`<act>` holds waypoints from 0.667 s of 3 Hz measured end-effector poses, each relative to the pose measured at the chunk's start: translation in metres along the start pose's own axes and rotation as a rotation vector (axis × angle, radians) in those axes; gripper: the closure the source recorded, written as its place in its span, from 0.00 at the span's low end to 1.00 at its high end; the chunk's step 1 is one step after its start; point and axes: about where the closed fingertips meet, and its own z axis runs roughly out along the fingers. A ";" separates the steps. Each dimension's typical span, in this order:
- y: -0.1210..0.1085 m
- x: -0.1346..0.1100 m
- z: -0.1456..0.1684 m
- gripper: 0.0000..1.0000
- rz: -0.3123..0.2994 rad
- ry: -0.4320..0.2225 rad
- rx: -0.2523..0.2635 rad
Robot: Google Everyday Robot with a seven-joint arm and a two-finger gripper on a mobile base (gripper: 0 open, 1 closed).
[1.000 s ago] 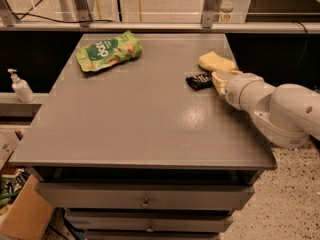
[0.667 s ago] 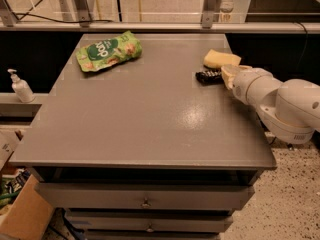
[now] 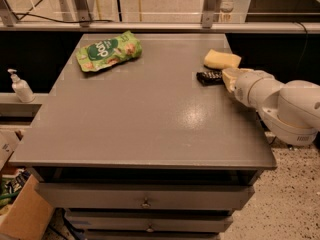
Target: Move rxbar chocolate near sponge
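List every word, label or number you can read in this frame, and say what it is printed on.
"pop", my best reading of large white letters seen rotated: on the green snack pouch.
White lettering, too blurred to read: on the rxbar chocolate, which lies beside the sponge with the gripper at its right end.
No readable label: pump bottle.

It looked like a robotics lab, not a home; a grey drawer cabinet (image 3: 150,124) stood on speckled flooring (image 3: 295,199); metal frame posts (image 3: 210,4) and a loose cable (image 3: 60,20) ran behind; a pump bottle (image 3: 20,86) sat on a ledge, a cardboard box (image 3: 25,219) below; the robot's gripper (image 3: 227,78) hung over the cabinet top's right side.
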 end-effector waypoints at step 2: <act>0.006 0.008 -0.002 0.00 0.014 0.023 -0.031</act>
